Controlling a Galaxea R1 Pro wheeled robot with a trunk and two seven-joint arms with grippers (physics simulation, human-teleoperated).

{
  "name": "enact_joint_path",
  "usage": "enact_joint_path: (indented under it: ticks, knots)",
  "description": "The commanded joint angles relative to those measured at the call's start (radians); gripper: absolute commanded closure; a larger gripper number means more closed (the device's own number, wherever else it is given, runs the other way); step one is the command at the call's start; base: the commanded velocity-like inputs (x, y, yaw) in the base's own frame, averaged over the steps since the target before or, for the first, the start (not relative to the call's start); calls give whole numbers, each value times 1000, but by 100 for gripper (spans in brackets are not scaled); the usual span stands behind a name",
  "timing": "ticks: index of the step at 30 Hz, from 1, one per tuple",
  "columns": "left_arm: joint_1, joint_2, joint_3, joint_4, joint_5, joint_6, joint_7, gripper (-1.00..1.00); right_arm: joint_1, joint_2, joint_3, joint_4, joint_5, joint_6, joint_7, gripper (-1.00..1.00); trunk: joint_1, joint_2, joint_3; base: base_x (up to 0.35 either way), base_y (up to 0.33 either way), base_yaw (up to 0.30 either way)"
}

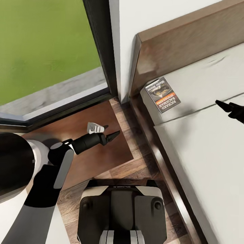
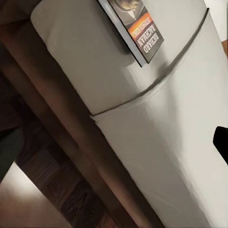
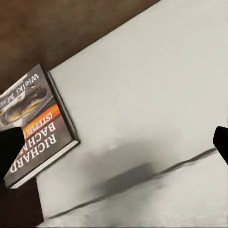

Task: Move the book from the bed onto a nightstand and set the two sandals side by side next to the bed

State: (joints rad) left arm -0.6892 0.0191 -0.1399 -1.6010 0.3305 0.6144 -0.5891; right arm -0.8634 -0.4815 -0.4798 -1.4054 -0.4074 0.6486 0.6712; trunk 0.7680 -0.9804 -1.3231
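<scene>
Head view, item: book [image 1: 163,94], flat on the bed [image 1: 203,149] mattress by the headboard corner, long axis slanting toward the headboard. Right pincer [image 1: 226,106] nearer, book just ahead of its tips; fingers spread, empty (right wrist view). Left pincer [image 1: 110,135] over nightstand [image 1: 112,159], grip undeterminable.

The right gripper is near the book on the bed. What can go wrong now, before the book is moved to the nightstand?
1. The book lies flat at the corner of the bed, near the headboard; a push from the right gripper could slide it off the mattress edge.
2. The left gripper hovers over the nightstand and may block the spot for the book.
</scene>
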Motion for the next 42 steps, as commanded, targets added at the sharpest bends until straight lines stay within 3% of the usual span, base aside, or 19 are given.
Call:
enact_joint_path:
  ticks: [1,5,7,13,25,31,36,42]
  knots:
    - [1,0,-1,0,7,0,1,-100,14,3,-9,0,-6,5,21,-100,0,-1,0,0,0,0]
    - [21,0,-9,1,8,-42,-2,-100,82,32,-59,0,-6,-10,113,-100,0,-1,0,0,0,0]
    - [39,-1,-13,2,8,-65,-2,-100,125,61,-90,0,-4,-28,166,-100,0,-1,0,0,0,0]
    - [64,-1,-41,8,6,-77,-1,-100,175,86,-106,-2,-4,-48,196,-100,0,-1,0,0,0,0]
    - [83,-4,-153,12,5,-85,10,-100,182,90,-86,-1,-5,-51,203,-100,0,-1,0,0,0,0]
    - [88,-2,-164,19,7,-178,1,-100,182,90,-25,-1,-4,-52,202,-100,8,-15,-7,0,0,0]
    - [89,-5,-166,19,6,-186,1,-100,182,90,-21,-1,-4,-52,202,-100,27,-50,-22,0,0,0]
    - [89,-5,-167,20,7,-189,1,-100,182,90,-20,0,-4,-56,201,-100,27,-50,-18,0,0,0]
